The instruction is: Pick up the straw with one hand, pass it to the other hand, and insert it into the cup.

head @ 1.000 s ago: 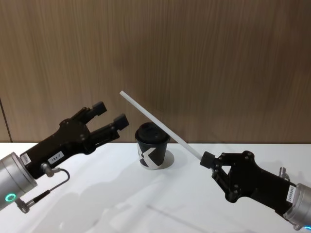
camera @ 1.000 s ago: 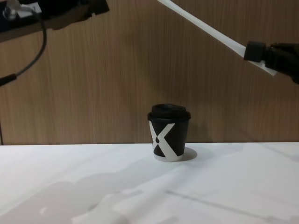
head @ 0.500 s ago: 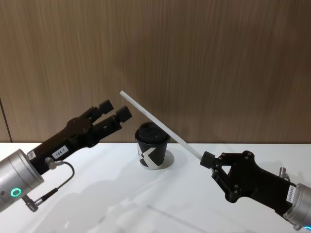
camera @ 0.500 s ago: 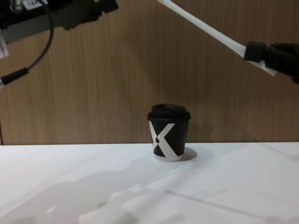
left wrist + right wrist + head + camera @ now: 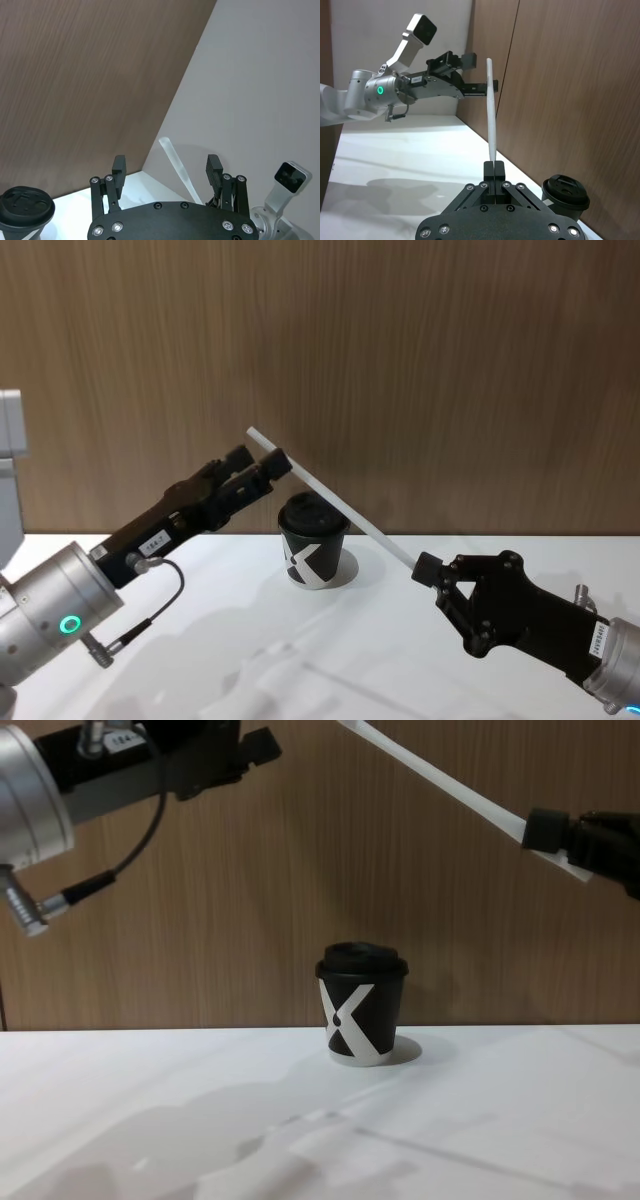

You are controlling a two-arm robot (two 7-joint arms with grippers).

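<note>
Finding 1: the long, thin white paper straw [image 5: 330, 498] was held in the air, slanting up towards the robot's left. The all-black two-finger right gripper [image 5: 424, 568] had its fingers closed tight on the straw's lower end, as the right wrist view confirmed [image 5: 494, 170].

Finding 2: the black two-finger left gripper [image 5: 260, 460], on a thick silver wrist with a green glowing ring, was raised at the straw's upper end. Its fingers were spread wide and gripped nothing. In the left wrist view the straw's tip [image 5: 172, 155] lay between the two fingers, touching neither.

Finding 3: the small black paper cup [image 5: 362, 1010] with a white X pattern stood upright on the white table [image 5: 150, 1120], black plastic lid [image 5: 362, 958] on, close to the wood-panelled wall [image 5: 450, 360]. The straw passed above it, clear of the lid
</note>
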